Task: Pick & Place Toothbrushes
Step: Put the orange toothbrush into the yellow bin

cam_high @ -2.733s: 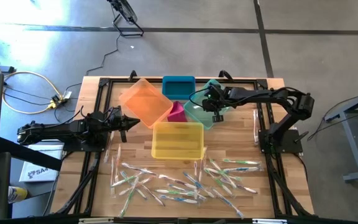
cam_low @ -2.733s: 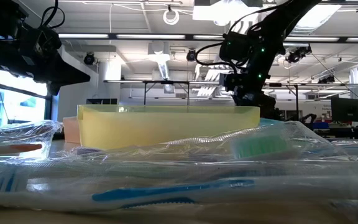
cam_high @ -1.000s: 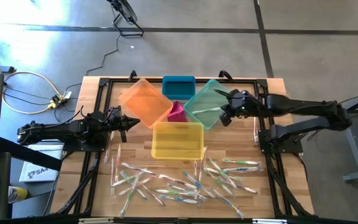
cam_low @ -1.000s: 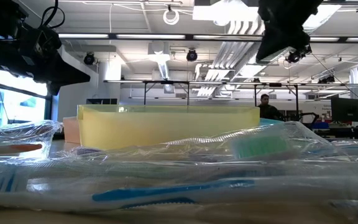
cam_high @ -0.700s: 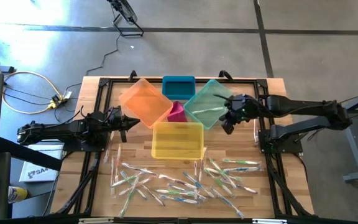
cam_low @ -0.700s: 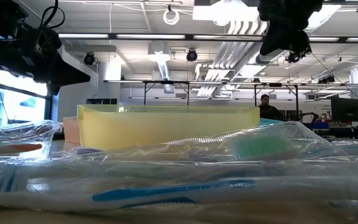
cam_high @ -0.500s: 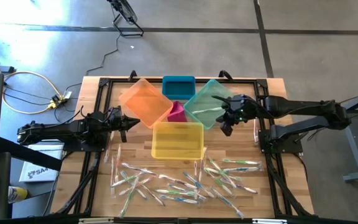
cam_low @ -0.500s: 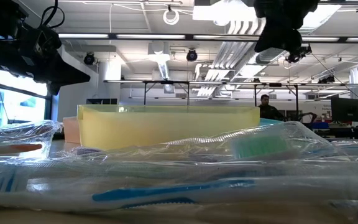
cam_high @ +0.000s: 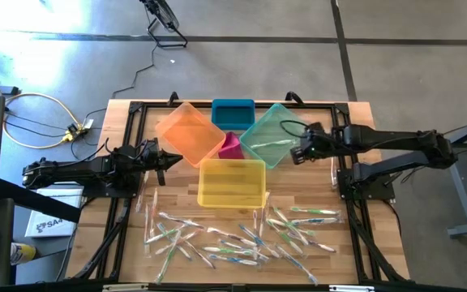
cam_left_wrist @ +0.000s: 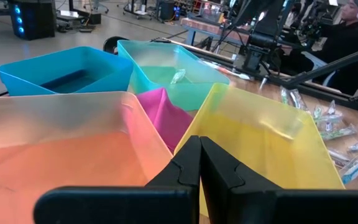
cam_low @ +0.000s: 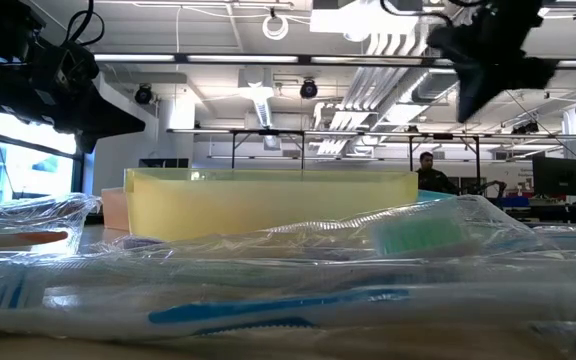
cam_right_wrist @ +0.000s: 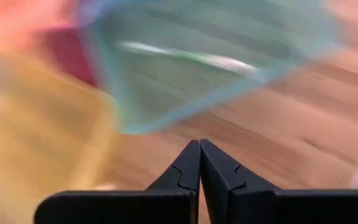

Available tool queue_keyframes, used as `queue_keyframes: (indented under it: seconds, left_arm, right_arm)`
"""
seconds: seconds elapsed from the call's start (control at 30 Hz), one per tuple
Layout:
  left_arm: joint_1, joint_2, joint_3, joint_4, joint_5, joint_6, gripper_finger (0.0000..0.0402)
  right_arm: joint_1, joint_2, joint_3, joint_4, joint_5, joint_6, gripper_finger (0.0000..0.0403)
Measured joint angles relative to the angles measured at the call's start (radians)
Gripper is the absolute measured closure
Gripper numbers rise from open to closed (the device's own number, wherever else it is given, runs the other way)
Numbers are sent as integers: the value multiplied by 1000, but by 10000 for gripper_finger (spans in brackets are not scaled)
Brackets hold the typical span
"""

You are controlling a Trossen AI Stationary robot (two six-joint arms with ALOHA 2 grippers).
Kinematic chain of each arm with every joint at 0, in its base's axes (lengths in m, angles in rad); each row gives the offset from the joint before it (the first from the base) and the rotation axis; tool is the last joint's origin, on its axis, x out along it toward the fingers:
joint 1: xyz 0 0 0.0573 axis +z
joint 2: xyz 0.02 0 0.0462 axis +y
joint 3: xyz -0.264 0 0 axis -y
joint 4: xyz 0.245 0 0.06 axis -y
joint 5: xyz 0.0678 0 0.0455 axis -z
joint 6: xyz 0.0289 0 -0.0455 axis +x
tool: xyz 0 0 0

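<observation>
Many wrapped toothbrushes (cam_high: 242, 235) lie scattered on the wooden table near its front edge, and they fill the foreground of the low view (cam_low: 278, 305). One more toothbrush (cam_high: 272, 144) lies on the floor of the teal bin (cam_high: 267, 134); it also shows in the right wrist view (cam_right_wrist: 191, 56). My right gripper (cam_high: 296, 154) hangs shut and empty above the table, just right of the teal bin, pointing steeply down. My left gripper (cam_high: 178, 160) waits shut and empty at the table's left, level with the orange bin (cam_high: 189, 131).
Five bins stand clustered at the table's middle and far side: orange, blue (cam_high: 233, 112), teal, a small pink one (cam_high: 230, 146) and a yellow one (cam_high: 231, 182) nearest the toothbrushes. Bare wood (cam_high: 314, 182) lies between the right gripper and the pile. A person (cam_low: 425, 165) shows far behind.
My right gripper, still shut, has rolled about its own line and tipped to point more steeply down beside the teal bin's right corner, rising. In the low view it has shifted toward the picture's right. The toothbrushes and bins have not moved.
</observation>
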Motion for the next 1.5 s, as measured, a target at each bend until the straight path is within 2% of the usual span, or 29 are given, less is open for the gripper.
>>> queue_keyframes:
  seconds: [0.1, 0.23, 0.57, 0.77, 0.97, 1.27, 1.5]
  left_arm:
    - [0, 0, 0, 0, 0, 0, 402]
    - [0, 0, 0, 0, 0, 0, 402]
    - [0, 0, 0, 0, 0, 0, 402]
    - [0, 0, 0, 0, 0, 0, 402]
    - [0, 0, 0, 0, 0, 0, 402]
    - [0, 0, 0, 0, 0, 0, 402]
    - [0, 0, 0, 0, 0, 0, 402]
  right_arm:
    - [0, 0, 0, -157, 37, 133, 400]
    - [0, 0, 0, -268, 53, 242, 400]
    - [-1, 0, 0, -283, 88, 321, 401]
    - [-71, 50, -2, -291, 26, 246, 401]
    - [-184, 166, -2, -301, -55, 102, 401]
    - [-302, 283, -2, -323, -53, -23, 401]
    - [-413, 281, -83, -306, -57, -109, 401]
